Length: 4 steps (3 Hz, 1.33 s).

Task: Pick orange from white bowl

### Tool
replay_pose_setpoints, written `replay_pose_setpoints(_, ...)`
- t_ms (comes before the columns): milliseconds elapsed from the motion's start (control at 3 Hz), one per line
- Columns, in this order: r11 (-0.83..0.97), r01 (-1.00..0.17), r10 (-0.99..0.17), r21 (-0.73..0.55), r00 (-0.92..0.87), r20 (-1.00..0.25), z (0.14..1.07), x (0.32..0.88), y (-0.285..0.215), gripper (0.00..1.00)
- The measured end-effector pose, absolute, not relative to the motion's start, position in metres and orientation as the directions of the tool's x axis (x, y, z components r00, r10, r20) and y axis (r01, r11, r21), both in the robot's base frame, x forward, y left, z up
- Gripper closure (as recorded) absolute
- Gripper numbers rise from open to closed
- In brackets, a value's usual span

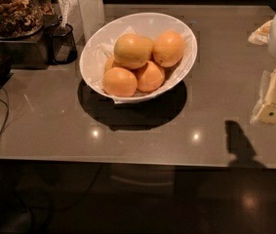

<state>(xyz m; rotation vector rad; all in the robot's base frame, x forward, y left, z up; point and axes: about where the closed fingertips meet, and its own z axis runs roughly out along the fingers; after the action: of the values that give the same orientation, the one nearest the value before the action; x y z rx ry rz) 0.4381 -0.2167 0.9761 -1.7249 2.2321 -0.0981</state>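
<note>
Approach step: the gripper (pixel 275 100), fully open, hovers over the desk (pixel 215 77), and must likely reach the orange (pixel 132 50) in the white bowl (pixel 90 50), well to its left.

A glossy grey-brown stone bench (pixel 215 82) fills most of the view, with small bright spots of overhead light mirrored along its front edge. Below the edge lies a dark, faintly shiny floor (pixel 176 204) with one dim glint. A dark wall runs along the back, and a white upright panel (pixel 89 6) stands at the upper left. Beside the panel sit a clear jar of brown mix (pixel 10 9) and a small dark cup (pixel 62 43). A thin black cable (pixel 1 126) trails over the left edge. The cream claw (pixel 274 99) hangs at the right edge, above the bench.
</note>
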Motion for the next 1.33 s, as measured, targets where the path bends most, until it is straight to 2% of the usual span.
replay_pose_setpoints(667, 0.265, -0.932, -0.951, -0.246, -0.211, -0.226, 0.979, 0.441, -0.211, 0.0)
replay_pose_setpoints(1333, 0.163, -0.96, -0.946, -0.227, -0.087, -0.313, 0.99, 0.483, -0.15, 0.0)
